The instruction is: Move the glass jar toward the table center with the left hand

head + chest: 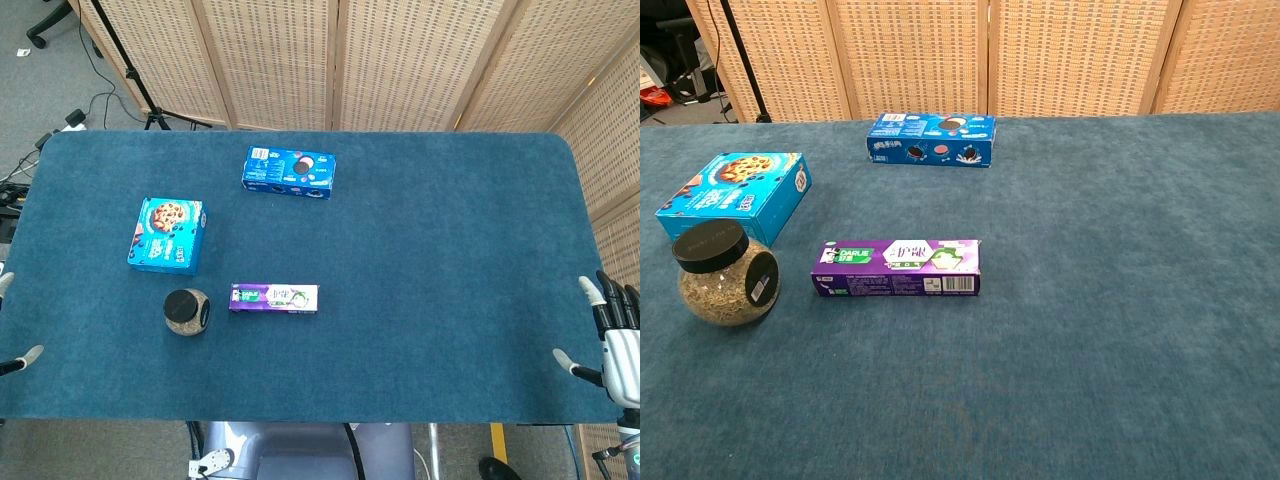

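Jar (pixel 186 311) stands on the table (pixel 420 280), well right of the left hand's fingers (pixel 30 354); their state is unclear. Right hand (pixel 612 340) fingers spread, empty.

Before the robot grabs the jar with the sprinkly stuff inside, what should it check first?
1. Glass jar standing upright, black lid on: ok.
2. Left hand free to grasp: only fingertips show at the table's left edge, apart, nothing seen in them; probably ok.
3. Room around the jar: the cookie box sits close behind it, the purple box beside it toward the center, apart from it: ok, but tight.
4. Path to the center: the purple box lies in the way: not ok, go around.
5. Right hand out of the way at the right edge: ok.
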Robot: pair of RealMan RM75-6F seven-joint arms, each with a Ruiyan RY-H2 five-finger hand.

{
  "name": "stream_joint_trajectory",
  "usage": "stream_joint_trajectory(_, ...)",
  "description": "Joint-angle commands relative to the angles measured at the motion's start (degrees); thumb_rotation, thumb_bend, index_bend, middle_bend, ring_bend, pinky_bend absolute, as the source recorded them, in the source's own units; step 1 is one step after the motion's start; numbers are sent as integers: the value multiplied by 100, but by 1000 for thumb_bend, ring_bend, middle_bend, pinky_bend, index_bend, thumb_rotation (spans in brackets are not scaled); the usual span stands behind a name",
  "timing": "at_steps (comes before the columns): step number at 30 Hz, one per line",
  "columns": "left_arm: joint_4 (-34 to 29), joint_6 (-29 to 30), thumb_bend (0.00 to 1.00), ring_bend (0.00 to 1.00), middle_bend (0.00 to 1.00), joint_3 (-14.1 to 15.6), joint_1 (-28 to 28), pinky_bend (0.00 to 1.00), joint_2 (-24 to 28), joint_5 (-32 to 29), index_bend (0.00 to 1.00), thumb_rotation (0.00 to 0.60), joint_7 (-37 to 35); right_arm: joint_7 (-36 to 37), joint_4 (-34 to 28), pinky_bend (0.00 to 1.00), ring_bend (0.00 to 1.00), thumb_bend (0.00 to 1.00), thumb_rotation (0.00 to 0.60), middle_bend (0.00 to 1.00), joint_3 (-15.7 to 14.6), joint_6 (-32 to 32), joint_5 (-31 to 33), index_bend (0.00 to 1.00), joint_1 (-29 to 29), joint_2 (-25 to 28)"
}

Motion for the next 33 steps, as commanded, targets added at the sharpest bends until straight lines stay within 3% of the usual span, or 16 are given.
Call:
stream_joint_trajectory(1, 13, -7, 0, 0, 0, 0, 2, 0, -14, 12, 0, 600, 13, 39, 7, 0, 0, 0, 600, 0, 13, -21, 30, 0, 3, 9)
stream_joint_trajectory(12, 229, 4, 0, 0, 0, 21, -85, 0, -131, 316, 0, 600, -96, 11, -12, 0, 0, 0, 600, 0, 13, -11, 18, 0, 4, -6)
stream_joint_trajectory(19, 570, -14, 0, 0, 0, 92, -387, 0, -555, 969, 0, 600, -83, 94, -3, 0, 0, 0, 600, 0, 27, -17, 37, 0, 4, 8)
stream_joint_trajectory(24, 644, -251, 0, 0, 0, 211, -655, 0, -1021, 1374, 0, 600, 704, 144, -2, 0, 0, 0, 600, 0, 37, -30, 51, 0, 9, 22)
stream_joint_trajectory(33, 390, -650, 0, 0, 0, 71, -954, 0, -1586, 1265, 0, 600, 1862, 275, 9, 0, 0, 0, 600, 0, 49, -17, 60, 0, -2, 64)
